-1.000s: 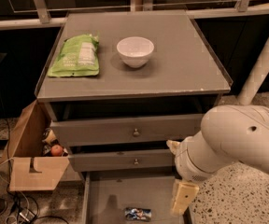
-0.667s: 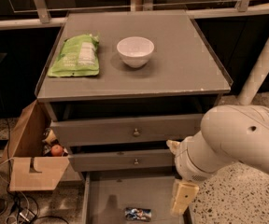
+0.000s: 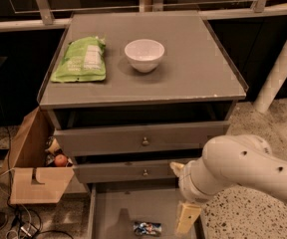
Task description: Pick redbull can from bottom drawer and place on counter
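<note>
Down in the bottom drawer, the redbull can lies on its side on the grey floor. Just right of it hangs the gripper, wide open. An off-centre descent could send the round can rolling away.

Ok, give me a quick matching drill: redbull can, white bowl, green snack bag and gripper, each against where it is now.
Things:
1 redbull can
2 white bowl
3 green snack bag
4 gripper

Places:
A left side of the counter
B low over the bottom drawer, right of the can
C lying on the drawer floor
D middle of the counter

Pairs: 1-C, 2-D, 3-A, 4-B.
</note>
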Controlling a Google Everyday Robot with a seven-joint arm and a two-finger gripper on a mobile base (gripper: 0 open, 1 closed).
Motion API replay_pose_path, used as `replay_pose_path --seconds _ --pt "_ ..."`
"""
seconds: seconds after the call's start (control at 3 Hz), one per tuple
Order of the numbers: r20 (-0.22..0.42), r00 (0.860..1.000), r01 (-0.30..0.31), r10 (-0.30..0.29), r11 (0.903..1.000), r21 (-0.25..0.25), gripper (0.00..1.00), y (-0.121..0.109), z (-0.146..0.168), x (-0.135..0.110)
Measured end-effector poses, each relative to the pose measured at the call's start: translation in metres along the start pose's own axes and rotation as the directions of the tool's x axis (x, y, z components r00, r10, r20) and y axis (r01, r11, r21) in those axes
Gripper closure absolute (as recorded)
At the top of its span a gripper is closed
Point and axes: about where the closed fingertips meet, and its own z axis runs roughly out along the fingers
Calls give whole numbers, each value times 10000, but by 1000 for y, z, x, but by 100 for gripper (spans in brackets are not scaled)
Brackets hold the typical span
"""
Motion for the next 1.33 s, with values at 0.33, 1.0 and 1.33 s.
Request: replay_pose_path --seconds 0.33,1.0,1.33 --pt "243 9996 167 -162 9997 -200 0 -6 46 14" --pt "277 9996 87 -80 9997 -247 0 -3 64 15" --pt "474 9984 309 -308 9995 -3 0 -13 95 16"
